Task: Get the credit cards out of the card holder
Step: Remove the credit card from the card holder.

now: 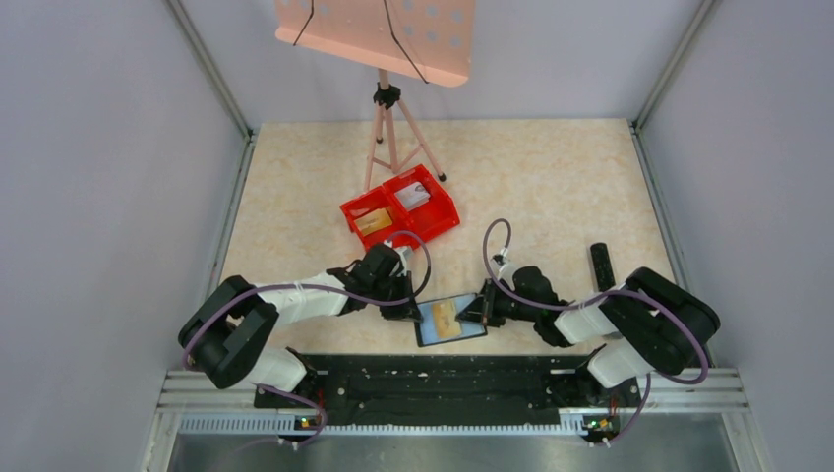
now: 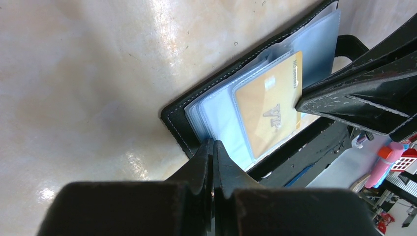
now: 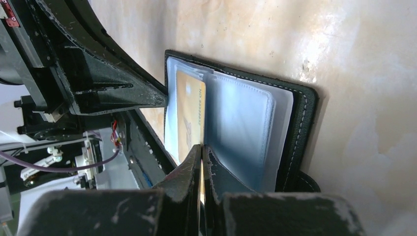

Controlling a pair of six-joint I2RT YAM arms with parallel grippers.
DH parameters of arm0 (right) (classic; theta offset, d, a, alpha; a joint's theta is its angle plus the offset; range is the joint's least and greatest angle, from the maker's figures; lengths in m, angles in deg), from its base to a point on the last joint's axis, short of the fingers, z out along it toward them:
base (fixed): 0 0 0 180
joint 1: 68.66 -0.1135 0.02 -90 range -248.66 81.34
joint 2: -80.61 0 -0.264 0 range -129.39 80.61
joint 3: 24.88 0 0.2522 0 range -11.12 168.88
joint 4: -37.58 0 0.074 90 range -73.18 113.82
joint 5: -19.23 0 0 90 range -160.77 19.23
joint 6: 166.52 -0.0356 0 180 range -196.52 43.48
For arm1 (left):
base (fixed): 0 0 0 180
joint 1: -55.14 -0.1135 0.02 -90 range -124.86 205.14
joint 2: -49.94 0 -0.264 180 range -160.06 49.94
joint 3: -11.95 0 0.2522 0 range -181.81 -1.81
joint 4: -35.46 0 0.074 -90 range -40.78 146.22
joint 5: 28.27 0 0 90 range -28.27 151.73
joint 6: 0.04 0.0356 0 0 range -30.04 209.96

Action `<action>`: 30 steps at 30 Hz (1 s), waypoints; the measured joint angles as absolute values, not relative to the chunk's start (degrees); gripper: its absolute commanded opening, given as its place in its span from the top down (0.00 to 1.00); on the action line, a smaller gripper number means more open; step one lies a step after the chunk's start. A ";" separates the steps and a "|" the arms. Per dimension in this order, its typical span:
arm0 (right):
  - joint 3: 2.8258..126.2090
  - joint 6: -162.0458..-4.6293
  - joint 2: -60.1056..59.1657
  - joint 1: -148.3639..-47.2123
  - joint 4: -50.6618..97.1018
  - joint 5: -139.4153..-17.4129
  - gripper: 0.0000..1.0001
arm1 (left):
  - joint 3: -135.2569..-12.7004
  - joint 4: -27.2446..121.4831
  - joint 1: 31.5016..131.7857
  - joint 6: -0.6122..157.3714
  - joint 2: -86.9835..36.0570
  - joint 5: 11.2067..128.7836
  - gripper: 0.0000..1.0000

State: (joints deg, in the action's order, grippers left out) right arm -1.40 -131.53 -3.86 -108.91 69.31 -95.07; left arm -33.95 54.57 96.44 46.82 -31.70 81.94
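The black card holder (image 1: 462, 332) lies open near the table's front edge, between my two grippers. A tan-gold credit card (image 2: 268, 110) sits in one of its clear pockets, one end sticking out past the pocket's edge. My right gripper (image 3: 201, 147) is shut on that card's (image 3: 189, 108) edge. My left gripper (image 2: 212, 142) is shut on the edge of the clear pockets at the holder's (image 2: 177, 118) other side. In the top view the left gripper (image 1: 413, 301) and right gripper (image 1: 482, 307) face each other across the holder.
A red two-compartment bin (image 1: 351, 211) stands behind the holder, with a tan card (image 1: 372, 224) and a pale card (image 1: 413, 197) in it. A pink stand on a tripod (image 1: 393, 138) rises at the back. A black bar-shaped object (image 1: 601, 264) lies at the right.
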 measured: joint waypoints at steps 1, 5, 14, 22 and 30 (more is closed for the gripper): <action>-0.92 -131.00 -3.86 -108.74 68.46 -95.39 1.00 | -33.97 54.55 96.44 46.82 -31.70 81.96 1.00; -0.07 -130.06 -3.86 -107.40 67.17 -96.71 1.00 | -33.95 54.48 96.44 46.82 -31.73 81.96 1.00; 0.28 -129.52 -3.86 -105.09 66.16 -99.48 1.00 | -33.97 53.96 96.53 46.85 -31.99 82.07 1.00; 0.28 -129.56 -2.68 -103.25 65.73 -101.89 0.99 | -33.97 53.63 96.53 46.89 -32.18 82.29 1.00; 0.28 -129.82 -1.78 -102.97 65.79 -103.00 1.00 | -34.08 53.76 96.55 47.11 -32.21 82.29 1.00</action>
State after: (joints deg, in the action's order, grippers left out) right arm 0.28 -129.82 -1.78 -102.97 65.79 -103.00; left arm -34.08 53.76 96.55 47.11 -32.21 82.29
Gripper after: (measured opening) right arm 0.004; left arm 0.011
